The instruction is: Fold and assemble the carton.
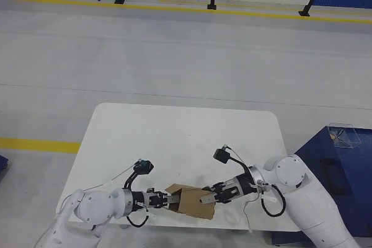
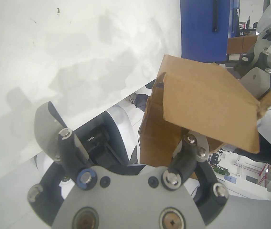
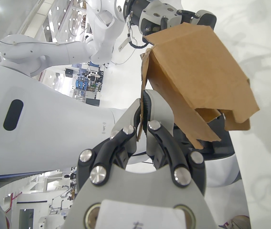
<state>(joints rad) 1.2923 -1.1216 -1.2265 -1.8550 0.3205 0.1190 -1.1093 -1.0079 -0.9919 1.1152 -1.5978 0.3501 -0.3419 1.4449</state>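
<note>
Cardboard carton (image 1: 192, 201) | right hand (image 3: 143, 110) clamped on it | left hand (image 2: 119, 126) spread wide beside it

Quick count: one cardboard carton (image 1: 193, 202), low in the frame near the middle. One white desk (image 1: 173, 130) under it. Two grippers, the left gripper (image 2: 119, 122) and the right gripper (image 3: 143, 101), one at each end of the carton. Right edge: one blue cabinet (image 1: 338, 180) with one clear plastic box (image 1: 343, 134) on top. Two yellow lines (image 1: 173, 7) on the floor, one along the top and one at mid-left.
</note>
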